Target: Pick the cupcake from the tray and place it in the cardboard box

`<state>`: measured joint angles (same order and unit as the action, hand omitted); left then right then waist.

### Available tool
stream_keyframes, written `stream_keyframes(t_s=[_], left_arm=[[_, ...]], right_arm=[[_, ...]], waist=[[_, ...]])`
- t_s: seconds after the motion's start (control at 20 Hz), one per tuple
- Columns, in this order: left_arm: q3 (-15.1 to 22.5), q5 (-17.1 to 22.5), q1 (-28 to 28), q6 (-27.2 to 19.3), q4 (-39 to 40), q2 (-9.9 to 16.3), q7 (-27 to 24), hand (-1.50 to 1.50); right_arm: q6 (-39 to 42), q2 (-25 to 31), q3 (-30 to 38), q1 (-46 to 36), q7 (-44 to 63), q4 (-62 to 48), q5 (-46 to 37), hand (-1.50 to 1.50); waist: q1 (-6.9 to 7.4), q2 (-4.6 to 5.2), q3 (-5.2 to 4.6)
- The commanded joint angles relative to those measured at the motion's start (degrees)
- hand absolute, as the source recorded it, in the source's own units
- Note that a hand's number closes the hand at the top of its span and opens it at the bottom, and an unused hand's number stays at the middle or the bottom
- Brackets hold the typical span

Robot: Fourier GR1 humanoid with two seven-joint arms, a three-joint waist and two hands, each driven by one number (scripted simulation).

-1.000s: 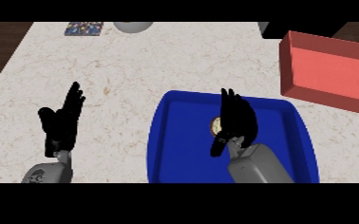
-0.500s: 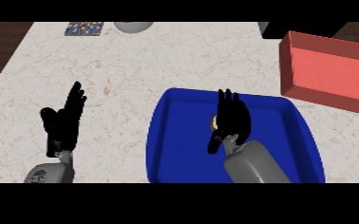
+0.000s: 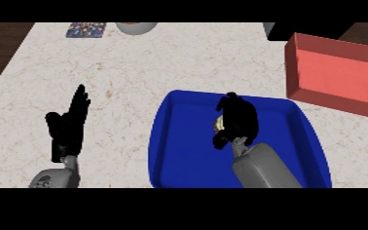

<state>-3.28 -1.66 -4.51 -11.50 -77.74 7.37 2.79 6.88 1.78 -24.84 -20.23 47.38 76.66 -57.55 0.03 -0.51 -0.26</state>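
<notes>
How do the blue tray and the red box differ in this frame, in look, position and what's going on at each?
The blue tray lies near the view's lower edge; the red box sits farther back at the right edge. The tray is shallow with rounded corners; the box has taller straight walls. The right hand is over the tray, on the cupcake; nothing shows in the box. Both rest on the counter, open side up.
</notes>
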Motion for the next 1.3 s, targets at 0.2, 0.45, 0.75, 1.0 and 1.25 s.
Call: stream_keyframes(t_s=[0.2,0.45,0.75,1.0,1.25], left_arm=[[-2.05,1.25,2.19,0.08,0.41,0.67,-0.44,0.0],[-2.34,1.24,1.91,0.49,-1.59,1.88,0.98,0.0],[-2.55,1.76,1.28,1.9,-0.65,2.09,0.07,0.0],[-0.81,-0.26,2.97,-0.49,-0.2,-0.58,-1.57,0.0],[-1.0,-0.25,2.42,-0.17,-1.02,0.01,-0.67,0.0]], right_arm=[[4.46,22.36,-7.35,19.08,-28.86,15.0,6.41,1.5],[-1.97,39.06,1.49,29.7,-44.97,22.71,11.18,1.5],[-7.97,46.24,11.82,40.09,-54.61,32.38,16.49,1.5],[-6.66,50.49,25.02,45.37,-58.72,42.71,27.8,1.5],[-1.2,50.76,40.11,48.95,-56.39,49.84,40.21,1.5]], waist=[[-3.31,-0.26,0.31],[-2.3,0.1,0.32],[-1.58,0.22,0.24],[-2.43,0.07,0.19],[-2.22,0.11,0.2]])
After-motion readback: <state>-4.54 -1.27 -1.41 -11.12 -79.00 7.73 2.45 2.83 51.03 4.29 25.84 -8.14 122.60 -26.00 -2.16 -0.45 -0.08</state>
